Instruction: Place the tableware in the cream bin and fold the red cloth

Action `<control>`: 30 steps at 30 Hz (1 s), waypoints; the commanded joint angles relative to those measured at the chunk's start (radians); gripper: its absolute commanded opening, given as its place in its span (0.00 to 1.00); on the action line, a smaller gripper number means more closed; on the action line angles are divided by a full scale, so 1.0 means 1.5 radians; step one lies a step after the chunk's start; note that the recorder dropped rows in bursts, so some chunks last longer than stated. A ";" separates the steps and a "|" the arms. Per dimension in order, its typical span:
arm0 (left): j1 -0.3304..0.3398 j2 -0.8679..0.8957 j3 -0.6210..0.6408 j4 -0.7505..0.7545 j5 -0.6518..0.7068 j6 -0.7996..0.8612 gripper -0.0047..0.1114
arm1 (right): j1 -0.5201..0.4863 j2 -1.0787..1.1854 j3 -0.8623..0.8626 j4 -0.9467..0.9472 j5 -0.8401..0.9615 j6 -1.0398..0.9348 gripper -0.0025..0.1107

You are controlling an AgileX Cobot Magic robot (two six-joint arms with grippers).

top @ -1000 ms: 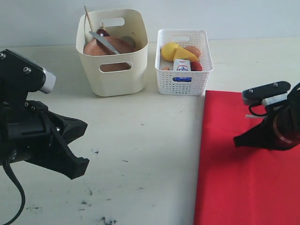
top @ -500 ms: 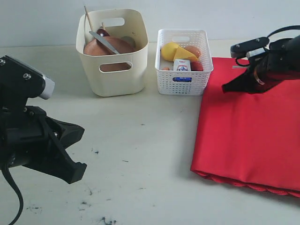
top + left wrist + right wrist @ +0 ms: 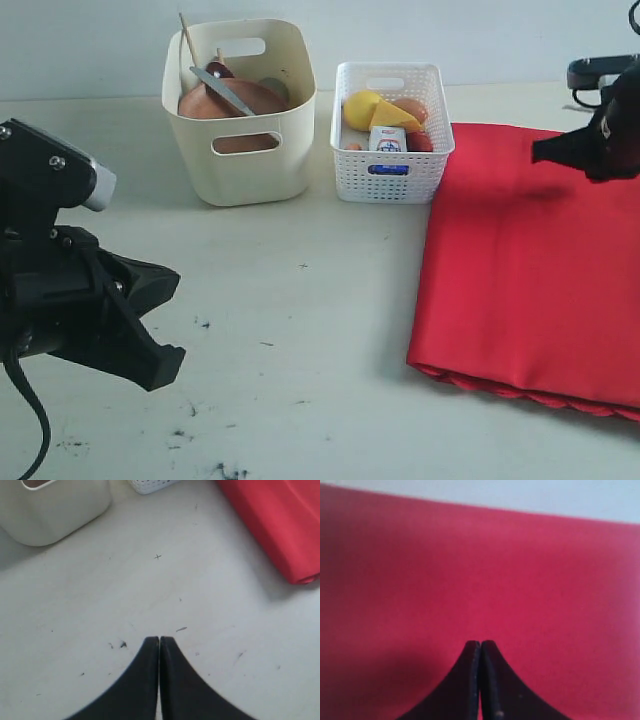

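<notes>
1. In the cream bin [image 3: 240, 150] at eleven o'clock: brown plate [image 3: 215, 102], silver knife [image 3: 226, 91], chopsticks [image 3: 186, 34]. Tableware part looks finished.
2. At four o'clock on the worktop [image 3: 300, 300]: red cloth [image 3: 530, 270], apparently doubled over, rounded fold nearest.
3. Over the cloth's far edge at two o'clock: right tool [image 3: 480, 644], jaws pressed together, gripping nothing.
4. At eight o'clock above bare worktop: left tool [image 3: 159, 640], closed and empty, probably kept clear of the folding.

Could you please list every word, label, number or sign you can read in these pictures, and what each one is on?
No text is legible.
Small blue-and-white carton in the white lattice basket: red and blue print, too small to read.
Small cross-shaped mark on the pale table: not lettering.
</notes>
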 commanded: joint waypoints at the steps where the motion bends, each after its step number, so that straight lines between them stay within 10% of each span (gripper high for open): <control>1: 0.000 0.002 0.004 -0.001 0.002 -0.009 0.06 | -0.024 0.067 -0.007 0.053 -0.068 -0.054 0.02; 14: 0.000 0.002 0.004 0.017 -0.007 -0.011 0.06 | -0.028 0.176 -0.290 0.154 0.022 -0.193 0.02; 30: 0.000 0.002 0.007 0.013 -0.007 -0.014 0.06 | -0.059 0.083 -0.055 0.177 -0.115 -0.203 0.02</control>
